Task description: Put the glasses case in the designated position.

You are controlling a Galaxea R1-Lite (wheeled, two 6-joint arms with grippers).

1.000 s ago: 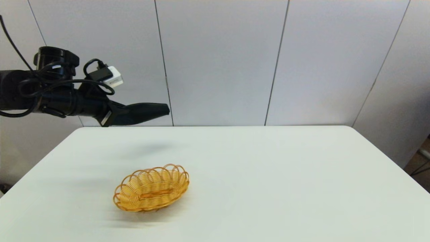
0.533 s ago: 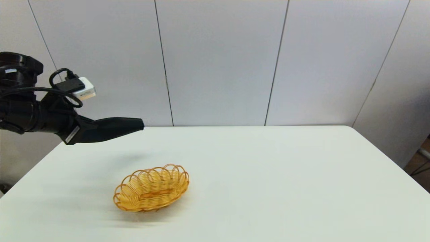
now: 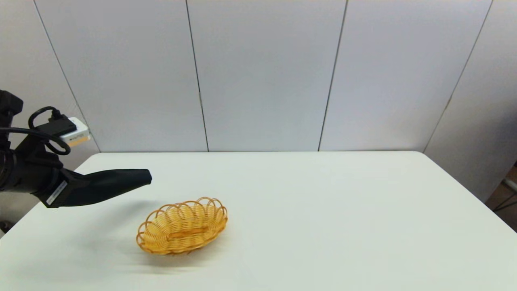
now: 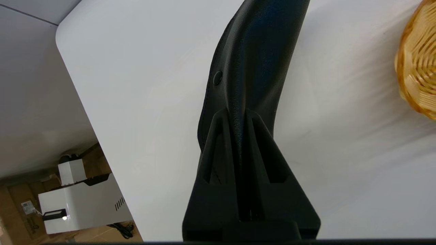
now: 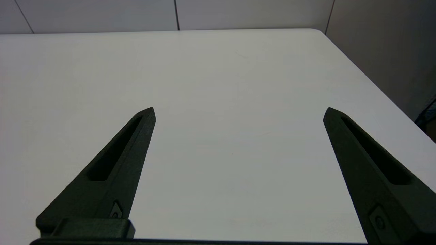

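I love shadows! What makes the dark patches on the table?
Head view: a soft grey patch lies on the table under the glasses case, held above it by the left gripper. A fainter patch hugs the basket. Right wrist view: the table looks evenly lit around the open right gripper.

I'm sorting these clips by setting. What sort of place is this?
Probably a lab or test room rather than a home: a bare white table against plain grey wall panels, a white equipment box on the floor beside it, and only a wicker basket set out.
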